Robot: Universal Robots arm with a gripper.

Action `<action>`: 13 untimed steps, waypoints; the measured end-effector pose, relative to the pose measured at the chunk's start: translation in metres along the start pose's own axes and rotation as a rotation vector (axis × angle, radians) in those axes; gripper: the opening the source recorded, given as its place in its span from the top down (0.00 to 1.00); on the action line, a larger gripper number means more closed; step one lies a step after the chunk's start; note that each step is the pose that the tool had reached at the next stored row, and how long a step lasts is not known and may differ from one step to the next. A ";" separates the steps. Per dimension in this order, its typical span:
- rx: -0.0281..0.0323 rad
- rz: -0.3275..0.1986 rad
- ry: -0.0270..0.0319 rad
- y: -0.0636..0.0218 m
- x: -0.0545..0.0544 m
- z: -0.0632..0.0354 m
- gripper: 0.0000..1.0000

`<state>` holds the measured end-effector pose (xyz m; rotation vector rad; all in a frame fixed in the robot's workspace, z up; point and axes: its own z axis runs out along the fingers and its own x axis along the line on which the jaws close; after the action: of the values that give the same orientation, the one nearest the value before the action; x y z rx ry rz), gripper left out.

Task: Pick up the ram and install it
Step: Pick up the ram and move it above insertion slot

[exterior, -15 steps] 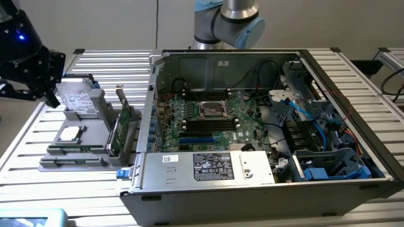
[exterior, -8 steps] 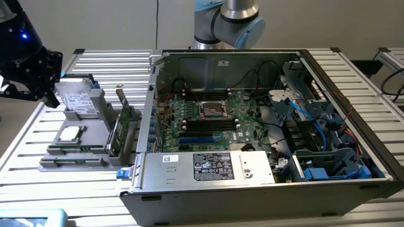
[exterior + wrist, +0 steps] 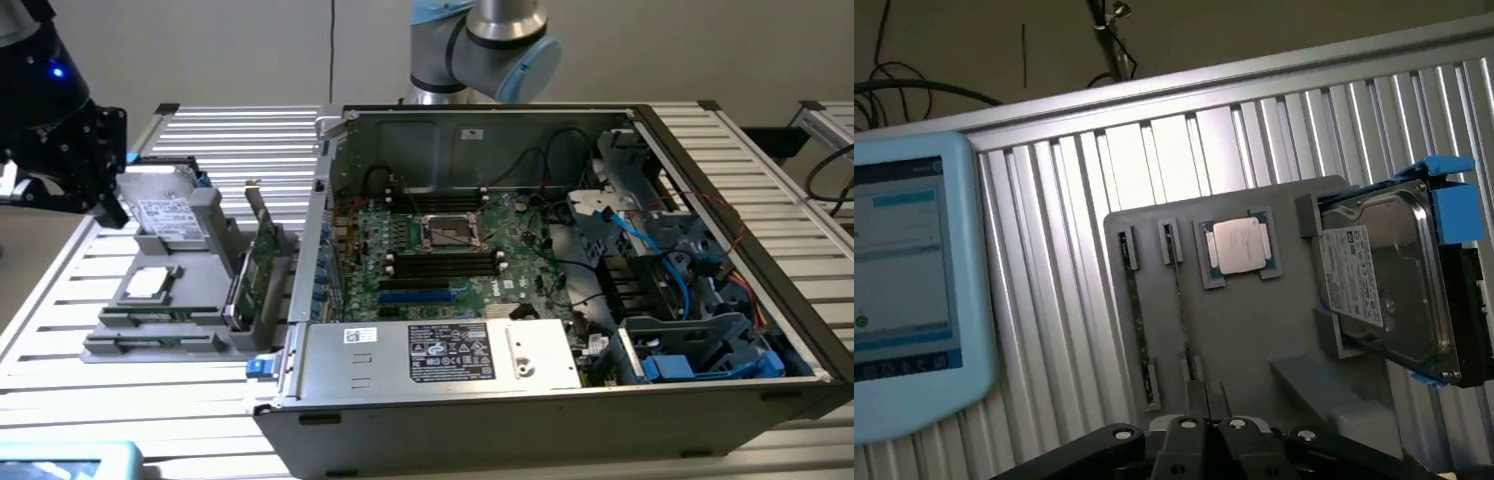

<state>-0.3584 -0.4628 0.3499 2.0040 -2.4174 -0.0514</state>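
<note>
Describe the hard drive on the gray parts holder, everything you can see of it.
The hard drive is a flat rectangular unit with a bare silver metal casing and a white printed label on its broad face. Blue plastic rails hug its edges. It sits propped up at a tilt, label face outward, at one end of the gray holder, beside the processor chip. It touches the holder's supports and its own rails. The label text is too small to read.
</note>
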 end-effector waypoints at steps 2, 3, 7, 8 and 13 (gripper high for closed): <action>0.0033 -0.031 0.0002 -0.0001 0.000 0.0001 0.89; 0.0039 -0.047 0.0005 0.0000 0.000 0.0002 0.89; 0.0049 -0.088 0.0013 0.0000 0.000 0.0001 0.89; 0.0049 -0.089 0.0014 0.0000 0.000 0.0001 0.89; 0.0049 -0.089 0.0013 0.0000 0.000 0.0001 0.89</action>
<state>-0.3584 -0.4628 0.3497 2.1124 -2.3283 -0.0442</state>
